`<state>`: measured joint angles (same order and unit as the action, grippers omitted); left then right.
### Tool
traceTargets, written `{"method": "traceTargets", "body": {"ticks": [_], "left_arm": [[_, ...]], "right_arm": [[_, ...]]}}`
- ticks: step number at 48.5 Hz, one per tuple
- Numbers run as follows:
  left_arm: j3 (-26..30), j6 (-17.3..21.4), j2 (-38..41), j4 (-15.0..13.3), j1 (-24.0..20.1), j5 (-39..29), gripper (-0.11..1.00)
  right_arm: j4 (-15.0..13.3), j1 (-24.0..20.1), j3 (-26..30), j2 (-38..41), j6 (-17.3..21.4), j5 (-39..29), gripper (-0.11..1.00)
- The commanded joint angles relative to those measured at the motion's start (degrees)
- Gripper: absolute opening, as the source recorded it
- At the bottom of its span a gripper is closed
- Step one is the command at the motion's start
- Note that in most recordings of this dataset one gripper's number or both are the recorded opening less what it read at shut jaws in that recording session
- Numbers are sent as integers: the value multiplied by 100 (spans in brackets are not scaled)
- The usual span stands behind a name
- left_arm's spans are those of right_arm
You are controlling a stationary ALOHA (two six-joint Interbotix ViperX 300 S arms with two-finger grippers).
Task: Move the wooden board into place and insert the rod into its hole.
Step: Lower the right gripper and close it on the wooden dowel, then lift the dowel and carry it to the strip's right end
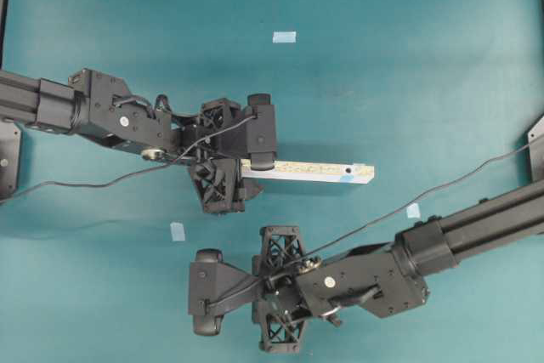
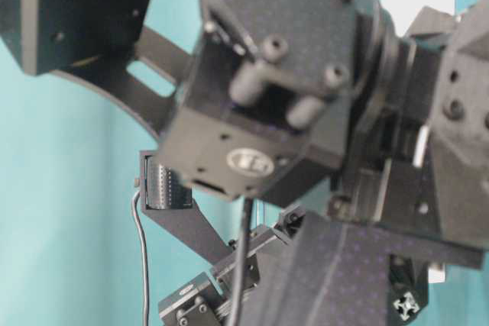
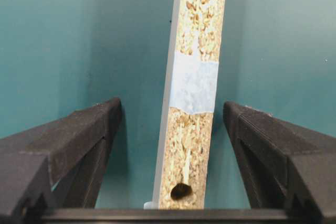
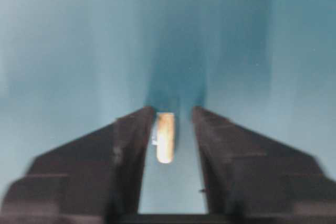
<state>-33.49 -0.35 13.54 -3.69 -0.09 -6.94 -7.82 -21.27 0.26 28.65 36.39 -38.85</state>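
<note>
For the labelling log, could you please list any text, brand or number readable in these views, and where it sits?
None can be read.
Round badge on the arm housing in the table-level view: markings too blurred to read.
Wooden board, its blue tape patch: no print.

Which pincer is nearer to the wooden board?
Left. The left pincer straddles one end of the wooden board; the right pincer sits apart, below it in the overhead view.

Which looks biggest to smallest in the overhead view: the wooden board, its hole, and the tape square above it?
1. The wooden board.
2. The tape square.
3. The hole, a small dark dot near the board's right end.
</note>
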Motion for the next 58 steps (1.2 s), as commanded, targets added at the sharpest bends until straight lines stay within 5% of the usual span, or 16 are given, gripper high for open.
{"method": "traceTargets", "body": {"ticks": [1, 7, 29, 49, 58], "left_arm": [[44, 0, -202, 9, 35, 26, 82], [35, 0, -202, 9, 35, 26, 82], [35, 0, -202, 9, 70, 26, 82], [35, -79, -202, 0, 149, 26, 82], [35, -79, -202, 0, 158, 26, 82]], "right_arm": [[-18, -53, 141, -79, 0, 35, 27], [-18, -53, 149, -70, 0, 35, 12], [-132, -35, 141, -79, 9, 35, 12], [-1187, -26, -281, -826, 0, 431, 12], [-1292, 97, -686, -1406, 0, 668, 12]]}}
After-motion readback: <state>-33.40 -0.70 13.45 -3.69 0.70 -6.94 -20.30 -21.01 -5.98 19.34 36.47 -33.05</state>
